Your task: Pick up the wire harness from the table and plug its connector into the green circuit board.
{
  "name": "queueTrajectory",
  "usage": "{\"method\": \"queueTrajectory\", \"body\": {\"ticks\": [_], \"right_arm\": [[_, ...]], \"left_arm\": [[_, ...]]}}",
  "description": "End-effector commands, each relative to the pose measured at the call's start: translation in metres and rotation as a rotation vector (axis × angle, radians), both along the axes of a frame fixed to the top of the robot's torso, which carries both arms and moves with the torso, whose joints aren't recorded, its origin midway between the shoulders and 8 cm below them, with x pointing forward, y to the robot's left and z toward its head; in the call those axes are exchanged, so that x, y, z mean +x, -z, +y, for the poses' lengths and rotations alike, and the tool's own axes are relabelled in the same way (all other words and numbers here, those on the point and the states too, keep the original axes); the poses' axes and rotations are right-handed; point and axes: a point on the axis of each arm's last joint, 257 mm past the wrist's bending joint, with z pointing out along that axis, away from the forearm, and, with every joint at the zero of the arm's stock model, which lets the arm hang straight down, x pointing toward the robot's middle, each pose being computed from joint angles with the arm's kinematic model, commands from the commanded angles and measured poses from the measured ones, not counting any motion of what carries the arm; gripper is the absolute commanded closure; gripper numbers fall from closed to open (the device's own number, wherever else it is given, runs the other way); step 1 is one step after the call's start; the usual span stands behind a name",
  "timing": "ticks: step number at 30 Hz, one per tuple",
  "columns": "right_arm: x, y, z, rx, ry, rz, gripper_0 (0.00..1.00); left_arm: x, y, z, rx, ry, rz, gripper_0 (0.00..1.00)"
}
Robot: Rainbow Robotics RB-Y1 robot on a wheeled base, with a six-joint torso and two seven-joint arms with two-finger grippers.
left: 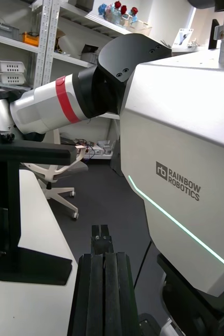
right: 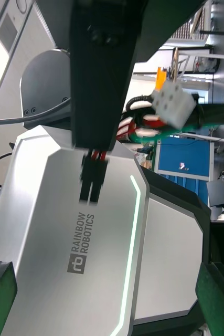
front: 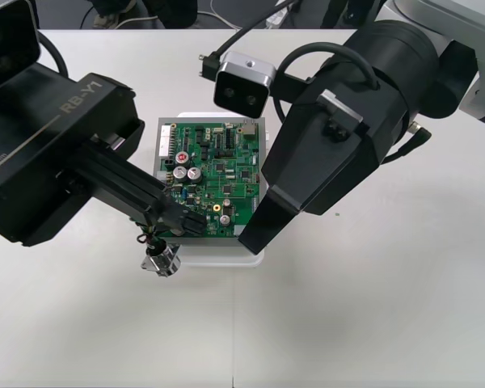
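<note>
Left tool [front: 182,220]: closed on the harness [front: 152,241] at its plug end, reaching in over the near-left edge of the board [front: 218,174].
Plug [left: 101,237]: on the wires pinched between the closed fingertips; seated in the board or not, cannot tell.
Wires [front: 149,236]: red and black, drooping from the fingertips past the near edge of the base [front: 226,252].
Part on the wires [front: 162,260]: round metal, just beside the base's near-left corner, low over the surface [front: 347,323].
Board: green, flat on the white base, mid-surface.
Right tool [front: 249,234]: fingers spread wide, holding nothing, level, high above the base's near-right corner.
</note>
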Motion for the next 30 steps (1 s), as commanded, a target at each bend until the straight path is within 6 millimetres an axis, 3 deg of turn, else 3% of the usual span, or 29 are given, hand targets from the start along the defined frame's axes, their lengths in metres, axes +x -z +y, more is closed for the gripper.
{"method": "queueTrajectory", "body": {"ticks": [1, 6, 17, 30], "right_arm": [[0.016, -0.016, -0.013, 0.049, 0.063, -0.028, 0.0], [0.027, -0.015, -0.016, 0.07, 0.095, -0.044, 0.0], [0.053, -0.006, -0.018, 0.115, 0.173, -0.195, 0.0], [0.068, 0.026, -0.021, 0.152, 0.194, -0.449, 0.0]], "left_arm": [[-0.004, 0.003, 0.031, 0.039, 0.011, 0.0, 1.0], [0.002, 0.003, 0.047, 0.033, 0.003, 0.013, 1.0], [0.043, -0.008, 0.072, -0.053, -0.125, 0.082, 1.0], [0.089, 0.003, 0.113, -0.106, -0.292, 0.118, 1.0]]}}
